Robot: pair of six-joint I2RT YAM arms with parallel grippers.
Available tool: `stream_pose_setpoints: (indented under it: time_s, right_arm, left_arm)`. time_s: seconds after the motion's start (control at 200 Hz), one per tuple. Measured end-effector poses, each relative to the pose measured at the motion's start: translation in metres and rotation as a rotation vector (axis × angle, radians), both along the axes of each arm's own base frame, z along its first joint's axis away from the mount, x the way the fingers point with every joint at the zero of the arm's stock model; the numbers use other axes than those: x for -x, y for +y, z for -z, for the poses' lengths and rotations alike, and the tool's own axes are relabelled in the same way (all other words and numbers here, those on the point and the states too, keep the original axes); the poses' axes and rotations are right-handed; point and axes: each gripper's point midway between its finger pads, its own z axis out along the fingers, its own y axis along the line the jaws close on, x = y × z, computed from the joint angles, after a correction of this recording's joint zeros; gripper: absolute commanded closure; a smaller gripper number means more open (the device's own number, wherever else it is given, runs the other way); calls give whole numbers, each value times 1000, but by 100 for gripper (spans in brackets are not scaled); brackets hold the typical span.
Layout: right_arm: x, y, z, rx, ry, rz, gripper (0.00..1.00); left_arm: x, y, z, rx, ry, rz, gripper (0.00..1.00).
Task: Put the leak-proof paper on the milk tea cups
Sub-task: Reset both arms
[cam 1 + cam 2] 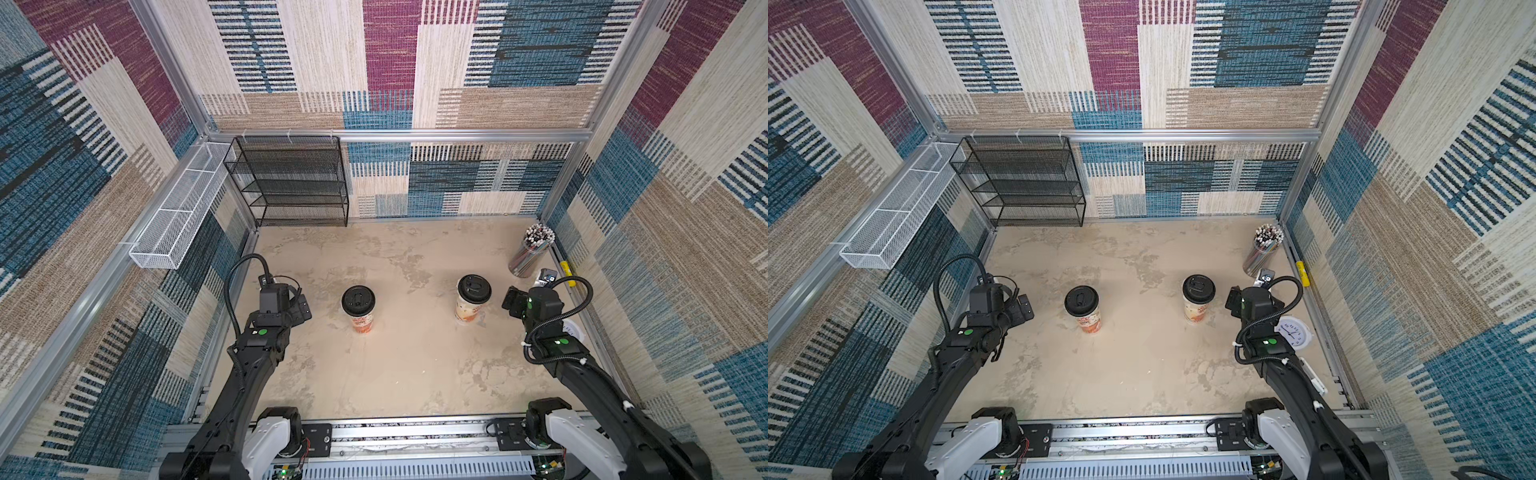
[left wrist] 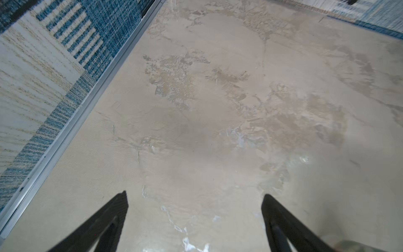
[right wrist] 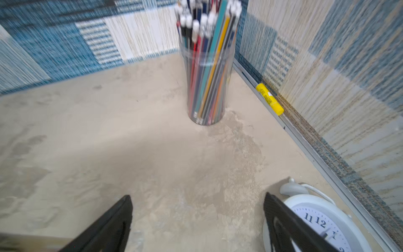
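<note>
Two milk tea cups stand upright mid-table, the left cup [image 1: 362,322] [image 1: 1088,322] and the right cup [image 1: 467,309] [image 1: 1196,311]. Each is white with orange-red print and carries a black lid [image 1: 358,300] [image 1: 474,288]. The leak-proof paper is out of view in every frame. My left gripper [image 1: 301,307] [image 2: 194,194] hangs open to the left of the left cup, over bare table. To the right of the right cup, my right gripper [image 1: 513,299] [image 3: 197,195] is also open, with nothing between its fingers.
A clear tumbler of coloured pencils [image 1: 530,251] [image 3: 207,76] stands at the back right. A white alarm clock [image 1: 1292,331] [image 3: 316,222] lies beside my right gripper, and a yellow tube [image 3: 269,99] rests along the right wall rail. A black mesh shelf [image 1: 291,183] and a white mesh basket [image 1: 183,212] are at the back left.
</note>
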Motion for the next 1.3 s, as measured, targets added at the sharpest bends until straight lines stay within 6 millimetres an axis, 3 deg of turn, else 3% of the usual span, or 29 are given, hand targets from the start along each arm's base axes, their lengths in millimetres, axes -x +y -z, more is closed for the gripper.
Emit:
stream_pose_setpoints:
  time_s: [0.125,0.286,0.351,0.476,0.606,0.741,0.847,1.012,1.152,1.302]
  right_arm:
    - [-19,1,26,3,-1,-63,0]
    - [-25,8,50,-3,-50,-135,0]
    - [-28,11,43,4,-108,-161,0]
    - [-40,22,20,22,-238,-232,0]
    - [-52,30,9,46,-309,-294,0]
    - [-56,35,20,47,-313,-342,0]
    - [-53,24,19,48,-337,-315,0]
    - [-51,25,10,47,-387,-315,0]
    - [-56,28,2,46,-408,-333,0]
    - [-61,33,0,43,-410,-365,0]
  left_arm:
    - [-13,11,26,-10,-5,20,2]
    - [-25,1,54,12,-44,113,3]
    - [-28,-1,58,14,-54,141,3]
    - [-44,-6,45,-5,-151,199,3]
    - [-53,-10,38,-19,-208,233,3]
    - [-63,-11,38,-12,-229,249,3]
    - [-73,-15,37,-5,-273,274,5]
    - [-74,-22,67,21,-241,297,4]
    - [-89,-29,50,5,-297,322,2]
    - [-90,-28,49,-3,-297,314,1]
